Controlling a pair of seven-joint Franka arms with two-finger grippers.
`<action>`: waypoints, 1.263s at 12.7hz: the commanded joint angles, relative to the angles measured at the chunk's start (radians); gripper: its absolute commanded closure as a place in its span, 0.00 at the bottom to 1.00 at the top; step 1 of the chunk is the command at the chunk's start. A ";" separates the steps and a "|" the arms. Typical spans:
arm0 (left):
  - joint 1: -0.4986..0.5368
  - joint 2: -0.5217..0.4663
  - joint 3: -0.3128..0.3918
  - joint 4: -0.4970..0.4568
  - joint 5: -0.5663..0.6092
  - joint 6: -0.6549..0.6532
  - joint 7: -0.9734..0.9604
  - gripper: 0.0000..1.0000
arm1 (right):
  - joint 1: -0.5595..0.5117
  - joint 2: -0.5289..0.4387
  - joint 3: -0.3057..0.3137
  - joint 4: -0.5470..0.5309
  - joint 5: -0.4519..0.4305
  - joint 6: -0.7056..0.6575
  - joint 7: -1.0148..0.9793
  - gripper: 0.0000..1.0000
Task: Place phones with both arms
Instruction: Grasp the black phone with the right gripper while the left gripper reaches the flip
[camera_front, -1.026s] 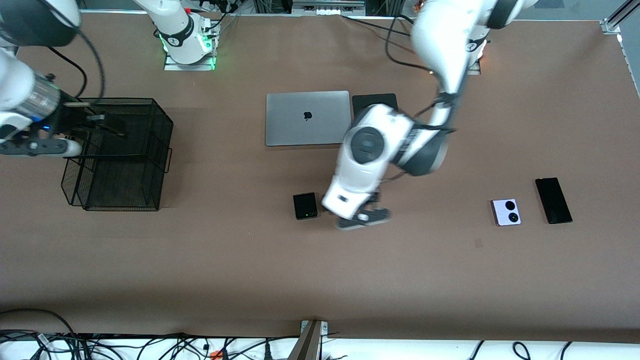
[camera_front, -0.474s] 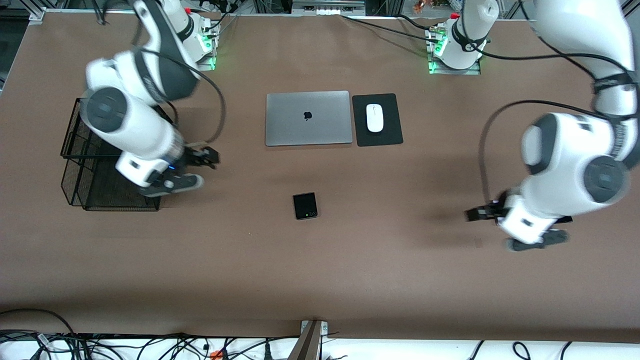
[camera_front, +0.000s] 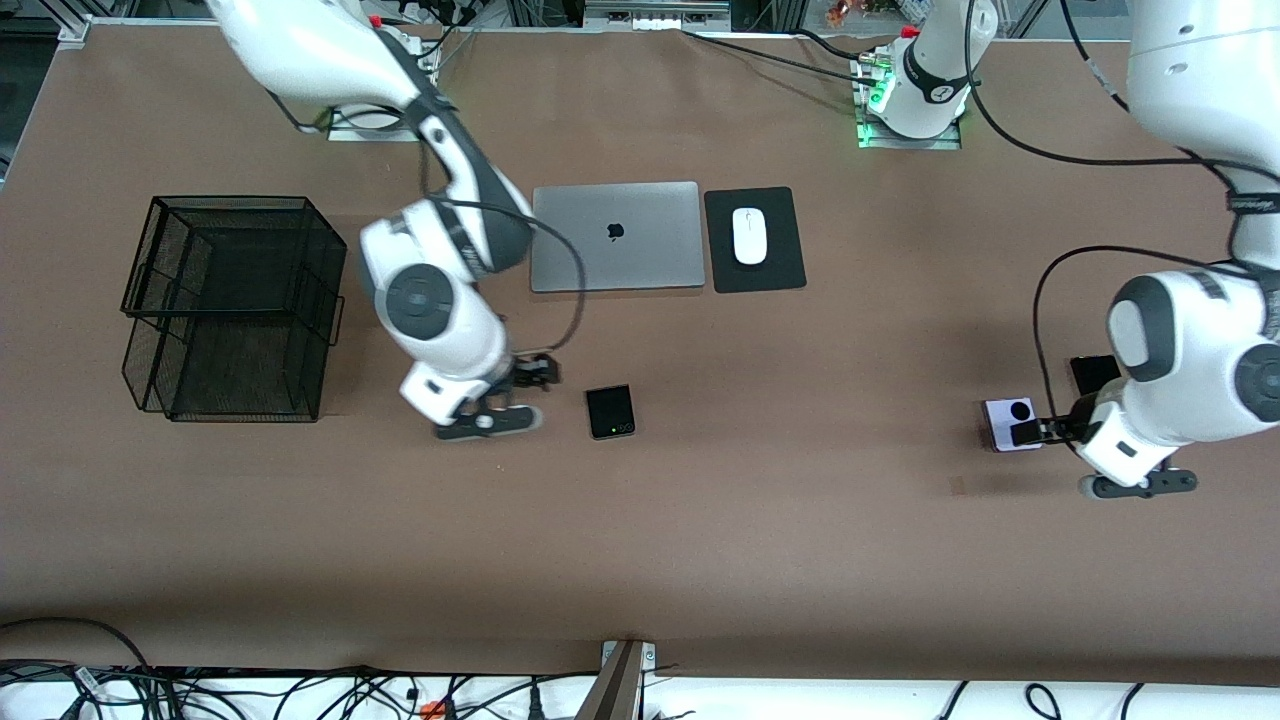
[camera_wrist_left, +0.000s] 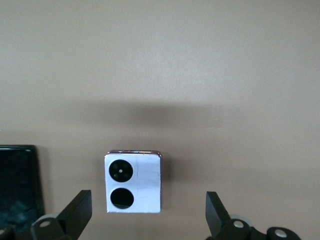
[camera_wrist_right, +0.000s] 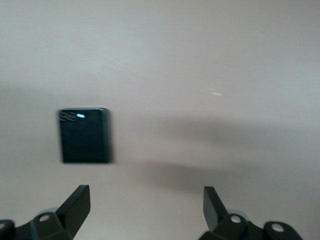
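A small black folded phone (camera_front: 610, 412) lies near the table's middle, also seen in the right wrist view (camera_wrist_right: 85, 135). My right gripper (camera_front: 545, 372) hangs open and empty beside it, toward the right arm's end (camera_wrist_right: 146, 205). The lilac phone (camera_front: 998, 425) with two black circles lies toward the left arm's end. My left gripper (camera_front: 1030, 432) is open over its edge, and in the left wrist view the lilac phone (camera_wrist_left: 134, 182) sits between the spread fingers of that gripper (camera_wrist_left: 147, 212). The long black phone (camera_front: 1093, 372) is mostly hidden under the left arm; its edge (camera_wrist_left: 17, 182) shows.
A black mesh basket (camera_front: 235, 305) stands toward the right arm's end. A closed grey laptop (camera_front: 615, 235) and a white mouse (camera_front: 748, 235) on a black pad (camera_front: 775, 270) lie farther from the front camera than the folded phone.
The right arm has swung from the basket to beside the black folded phone. The left arm has shifted so its gripper is over the lilac phone, which shows again.
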 joint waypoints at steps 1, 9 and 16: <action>0.021 0.052 -0.012 -0.038 0.025 0.062 0.006 0.00 | 0.061 0.136 -0.009 0.145 -0.014 0.059 0.041 0.00; 0.035 0.124 -0.010 -0.047 0.030 0.108 0.029 0.00 | 0.172 0.270 -0.041 0.144 -0.117 0.224 0.095 0.00; 0.040 0.135 -0.010 -0.049 0.030 0.113 0.052 0.00 | 0.180 0.305 -0.044 0.139 -0.148 0.268 0.101 0.04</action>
